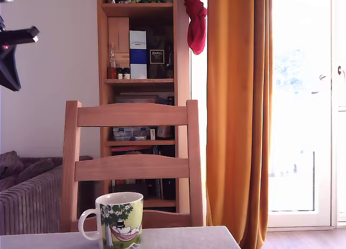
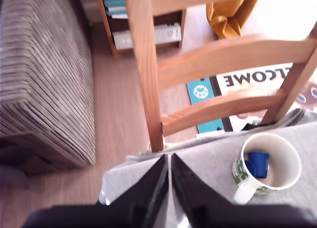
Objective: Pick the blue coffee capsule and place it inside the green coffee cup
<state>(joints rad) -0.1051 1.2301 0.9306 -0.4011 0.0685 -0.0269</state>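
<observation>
Seen from the wrist, looking down: nearest is the robot's black two-fingered hand (image 2: 169,159), its fingers pressed together tip to tip and pinching nothing, poised over the near edge of a grey cloth-covered worktop (image 2: 208,161). Near it on that worktop stands the green coffee cup (image 2: 287,177), a ceramic mug with white rim and handle and a green leafy print, upright with its mouth open to the camera. The small bright blue tapered coffee capsule (image 2: 257,164) lies inside the cup against its inner wall, so the placing looks done. The hand is empty and closed and held clear of the cup, which suggests it has nothing left to carry.

In the exterior view the cup sits at about seven o'clock with its handle towards nine o'clock, and its wall hides the capsule. A black part of the arm (image 1: 13,49) hangs at ten o'clock, high above the worktop.

Just past the worktop's far edge stands a light wooden slat-backed chair (image 2: 148,74). Beneath it, on the wooden floor, lies a printed mat reading WELCOME (image 2: 252,82). Farther back, in the exterior view, are a brown striped sofa (image 1: 30,195) at eight o'clock and a tall wooden bookcase (image 1: 138,81) at twelve. A long orange curtain (image 1: 238,108) at two o'clock is drawn aside from a bright glass door (image 1: 303,108) at three
</observation>
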